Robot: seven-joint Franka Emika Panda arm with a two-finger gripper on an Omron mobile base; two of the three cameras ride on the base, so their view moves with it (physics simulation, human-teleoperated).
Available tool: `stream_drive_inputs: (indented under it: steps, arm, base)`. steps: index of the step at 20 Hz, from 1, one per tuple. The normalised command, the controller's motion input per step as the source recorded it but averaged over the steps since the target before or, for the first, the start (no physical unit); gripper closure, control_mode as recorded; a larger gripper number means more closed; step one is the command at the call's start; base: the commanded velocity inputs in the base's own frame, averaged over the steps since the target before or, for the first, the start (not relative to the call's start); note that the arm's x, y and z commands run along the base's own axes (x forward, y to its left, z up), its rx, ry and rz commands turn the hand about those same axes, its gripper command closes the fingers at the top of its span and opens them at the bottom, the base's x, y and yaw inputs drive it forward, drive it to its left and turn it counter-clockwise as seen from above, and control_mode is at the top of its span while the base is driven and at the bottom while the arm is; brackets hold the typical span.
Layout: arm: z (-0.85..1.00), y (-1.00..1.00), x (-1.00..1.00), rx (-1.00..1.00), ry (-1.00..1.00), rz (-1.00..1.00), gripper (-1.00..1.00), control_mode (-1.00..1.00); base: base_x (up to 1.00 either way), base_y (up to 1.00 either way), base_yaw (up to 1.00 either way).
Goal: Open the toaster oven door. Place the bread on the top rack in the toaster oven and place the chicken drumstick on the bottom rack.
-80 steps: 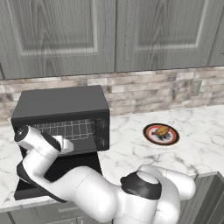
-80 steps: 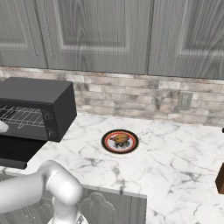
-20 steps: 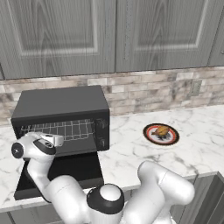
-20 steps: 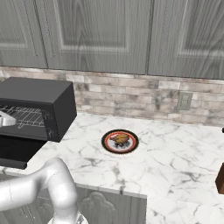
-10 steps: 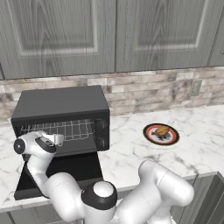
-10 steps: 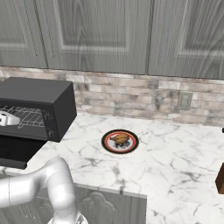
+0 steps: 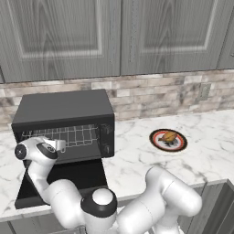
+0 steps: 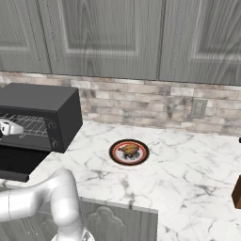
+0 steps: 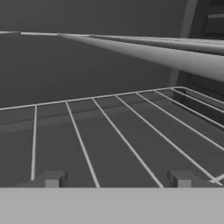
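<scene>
The black toaster oven [image 7: 64,112] stands at the counter's left, and its door [image 7: 61,183] lies folded down flat in front of it. My gripper [image 7: 60,145] reaches into the oven's mouth, also seen at the left edge as the gripper [image 8: 11,128]. In the hand view the gripper [image 9: 117,179] is open just above a silver wire rack [image 9: 127,131], with nothing between the fingertips [image 9: 51,178]. Another rack's edge [image 9: 175,48] runs overhead. The chicken drumstick [image 7: 169,136] lies on a round plate [image 7: 157,141] to the right. The bread is out of view.
The plate [image 8: 117,157] sits on the marble counter [image 8: 188,179] about a third of an oven's width right of the oven. Grey cabinets [image 7: 119,36] hang above a brick backsplash with an outlet [image 8: 199,108]. A dark brown object [image 8: 236,193] shows at the right edge.
The arm's elbow has swung down and left in front of the counter. The hand has stayed at the oven's mouth, shifting only slightly.
</scene>
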Motion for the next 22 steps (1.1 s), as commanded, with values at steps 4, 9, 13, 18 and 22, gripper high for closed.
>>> stream_drive_inputs:
  steps: [4, 9, 13, 18, 22]
  arm:
    - [-0.10, 0.01, 0.16, 0.00, 0.00, 0.00, -1.00, -1.00]
    - [-0.21, 0.00, 0.02, 0.00, 0.02, 0.00, -1.00, -1.00]
    - [-0.40, 0.00, 0.00, 0.00, 0.13, 0.00, -1.00, -1.00]
    - [-0.54, 0.04, -0.13, 0.00, 0.22, 0.00, -1.00, -1.00]
    - [-0.58, 0.11, -0.30, -0.01, 0.24, 0.00, -1.00, -1.00]
  base:
    - [0.00, 0.00, 0.00]
    - [0.00, 0.00, 0.00]
    - [0.00, 0.00, 0.00]
    - [0.00, 0.00, 0.00]
    - [0.00, 0.00, 0.00]
